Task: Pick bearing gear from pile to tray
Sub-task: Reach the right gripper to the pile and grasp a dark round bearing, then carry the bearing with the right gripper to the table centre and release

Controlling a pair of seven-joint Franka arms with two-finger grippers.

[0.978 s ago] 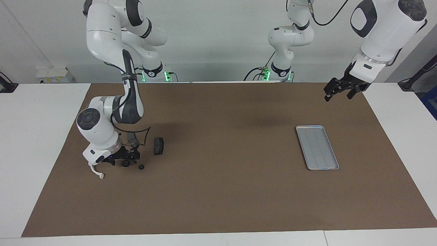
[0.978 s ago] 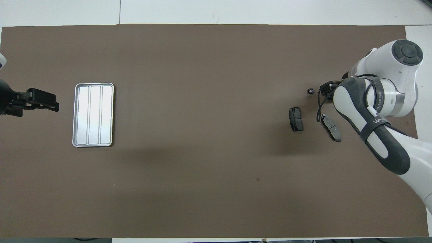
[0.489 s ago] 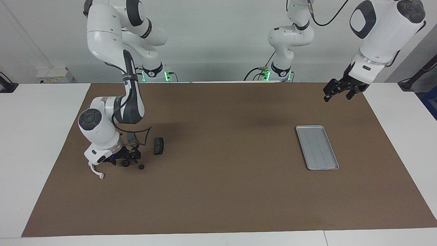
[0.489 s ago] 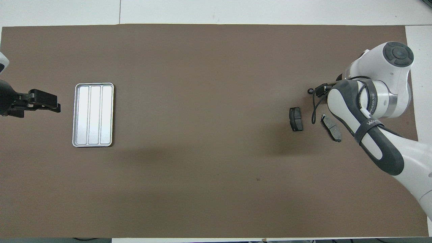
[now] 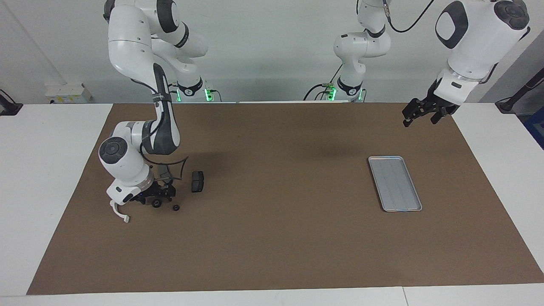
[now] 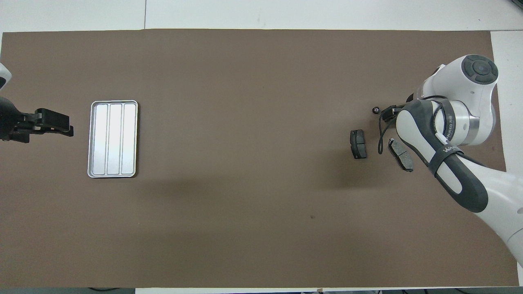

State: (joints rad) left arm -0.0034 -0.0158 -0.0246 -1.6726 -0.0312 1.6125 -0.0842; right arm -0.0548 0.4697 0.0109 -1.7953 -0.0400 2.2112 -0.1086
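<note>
The right hand (image 5: 158, 198) is low at the pile (image 5: 174, 191); whether it grips a round piece (image 5: 157, 204) cannot be told. The tray (image 5: 395, 183) is empty. The left hand (image 5: 420, 114) waits, fingers parted, holding nothing.

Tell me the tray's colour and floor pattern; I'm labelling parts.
Silver-grey tray, long lengthwise ribs; clearest in the overhead view.
</note>
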